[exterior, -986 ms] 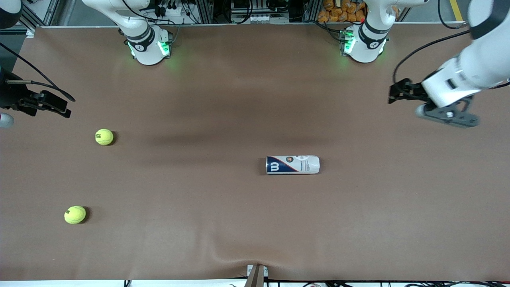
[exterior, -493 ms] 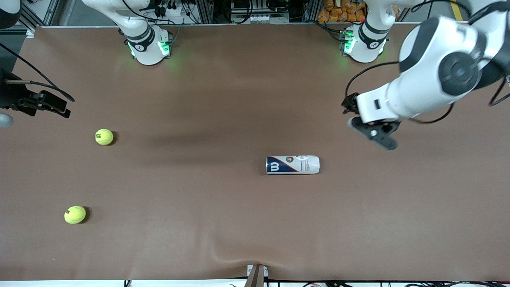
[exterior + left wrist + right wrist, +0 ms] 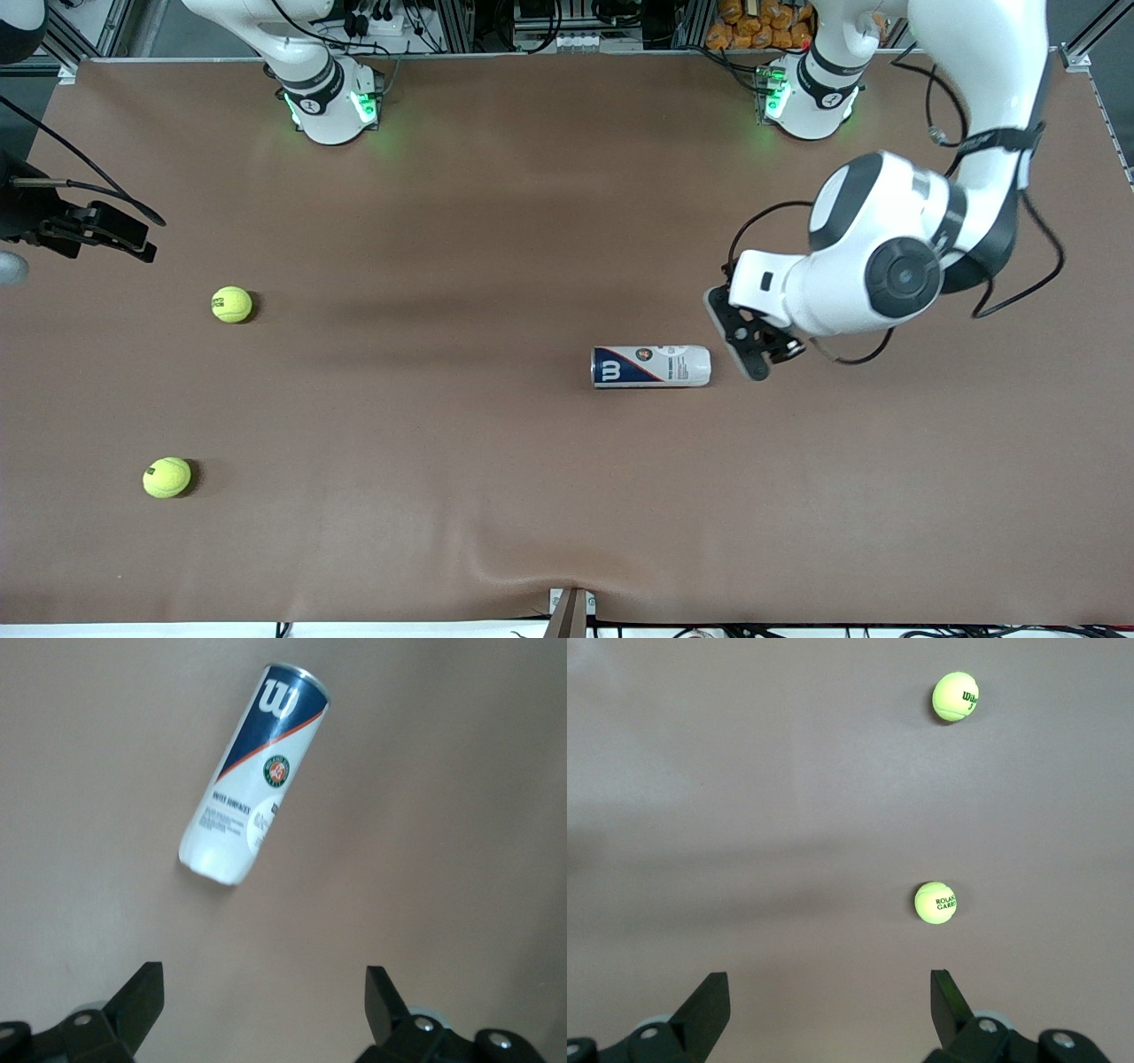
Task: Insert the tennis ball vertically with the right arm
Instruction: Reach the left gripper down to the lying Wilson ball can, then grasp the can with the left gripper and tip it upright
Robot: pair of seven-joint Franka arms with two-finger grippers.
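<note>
Left gripper [image 3: 749, 341], jaws wide and empty, hovered beside the lying can [image 3: 651, 366]; righting it appeared in hand. Right gripper [image 3: 824, 1010] waited wide open, well apart; next needs a grasp on the can

Can [image 3: 252, 784] "W" logo, ball [image 3: 935, 902] "ROLAND GARROS"

On the bench [image 3: 532, 496] there are two tennis balls, one [image 3: 231, 304] farther from the front camera and one [image 3: 166, 477] nearer. There is one ball can [image 3: 651, 366], lying on its side. Two robot arms stand there.
</note>
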